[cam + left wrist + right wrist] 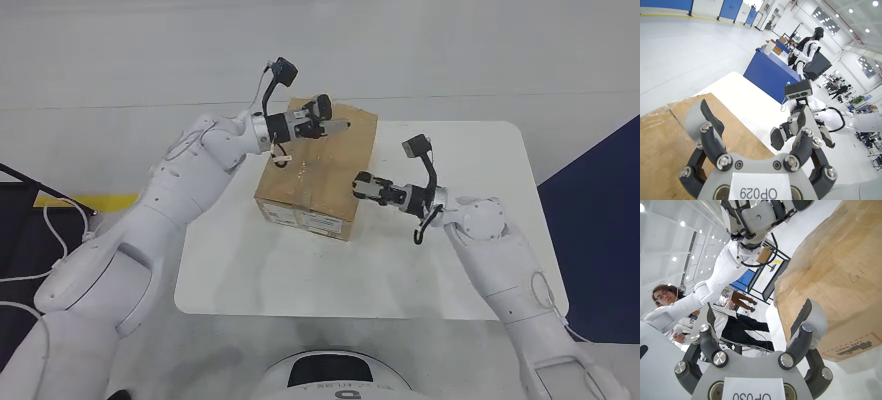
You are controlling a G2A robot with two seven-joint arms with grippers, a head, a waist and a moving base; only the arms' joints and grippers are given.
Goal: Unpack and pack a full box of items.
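Cardboard, brown and closed, with clear tape wrinkled over its seam and down one corner: the box stands on the far left part of my white table, turned a little askew to the table's edges. My left gripper hangs above the box's top, close to its far right corner, with its fingers spread wide and nothing between them. From that wrist I look down on the flat lid under one finger, and on my right gripper behind the other. My right gripper is at the box's right side, level with its upper edge and pointing at it. Its fingers are also parted and empty. One of them lies just beside the side wall that carries a printed label, though I cannot tell whether it touches the cardboard. My two grippers are near each other across the box's right edge, the left one higher.
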